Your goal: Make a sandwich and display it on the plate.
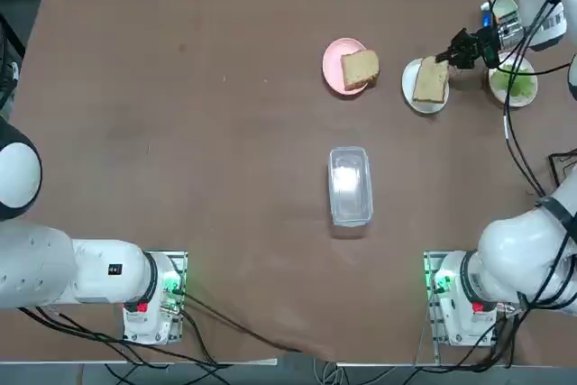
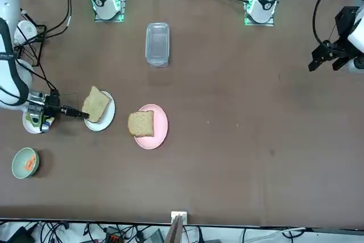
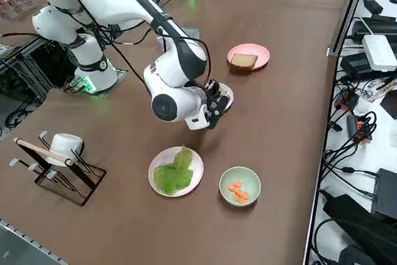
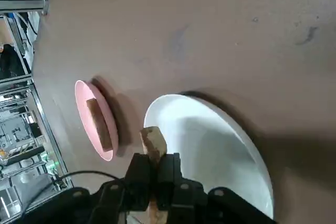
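No stacked sandwich is in view; its parts lie apart. My right gripper (image 1: 444, 58) (image 4: 153, 163) is shut on the edge of one tan bread slice (image 1: 431, 80) (image 2: 95, 104) (image 4: 153, 141). It holds the slice tilted just over the small white plate (image 1: 414, 95) (image 2: 106, 124) (image 4: 210, 145). A second bread slice (image 1: 360, 68) (image 2: 141, 123) lies on the pink plate (image 1: 334, 53) (image 2: 159, 135) close beside it. Green lettuce (image 3: 172, 175) rests on another white plate (image 1: 514, 85) (image 3: 195, 164), on the far side of my wrist from the bread.
A pale-green bowl (image 2: 25, 162) (image 3: 240, 185) with orange pieces sits near the lettuce plate. A clear lidded container (image 1: 350, 185) (image 2: 157, 44) lies mid-table. A mug on a wire rack (image 3: 57, 153) stands at the table's right side. Cables trail along the arm.
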Controlling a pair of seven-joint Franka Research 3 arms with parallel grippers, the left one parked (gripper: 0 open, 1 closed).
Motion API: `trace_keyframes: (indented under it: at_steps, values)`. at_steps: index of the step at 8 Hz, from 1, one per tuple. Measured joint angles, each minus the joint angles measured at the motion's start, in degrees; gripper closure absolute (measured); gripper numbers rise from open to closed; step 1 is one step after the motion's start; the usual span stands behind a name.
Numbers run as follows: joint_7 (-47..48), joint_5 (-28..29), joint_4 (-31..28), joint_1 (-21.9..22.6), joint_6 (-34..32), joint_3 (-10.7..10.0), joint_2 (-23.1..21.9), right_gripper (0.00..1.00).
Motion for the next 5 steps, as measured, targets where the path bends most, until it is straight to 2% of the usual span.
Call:
trace_keyframes:
  at_steps: [5]
  values:
    - [-1.3,0.0,1.8,0.0,0.0,0.0,1.7,0.93]
